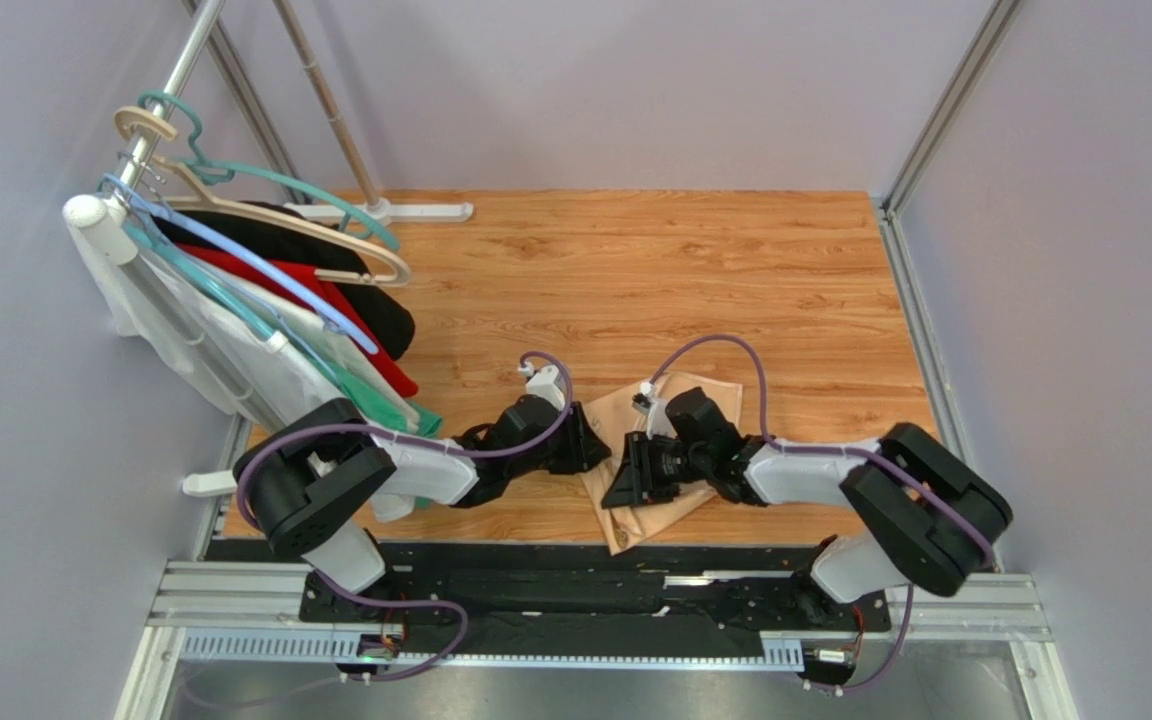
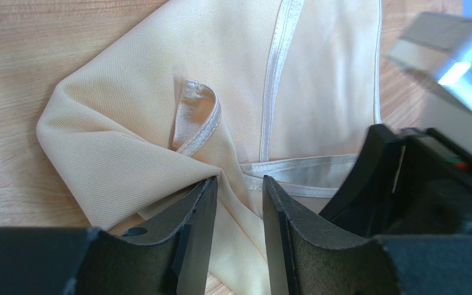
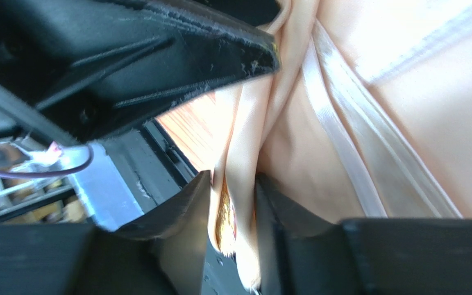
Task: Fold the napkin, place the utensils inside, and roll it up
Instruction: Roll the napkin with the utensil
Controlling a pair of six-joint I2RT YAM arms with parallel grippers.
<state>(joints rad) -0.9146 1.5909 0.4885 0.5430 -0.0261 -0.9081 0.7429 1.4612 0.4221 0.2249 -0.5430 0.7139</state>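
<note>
Between right gripper (image 3: 232,221) jaws, napkin (image 3: 417,104) is loose as they open; left gripper (image 2: 238,209) is straddling it, parted.

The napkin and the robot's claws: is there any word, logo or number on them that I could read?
None can be read: the napkin is plain cloth with only a sewn hem, and the left gripper and right gripper show bare black fingers with no legible label.
</note>
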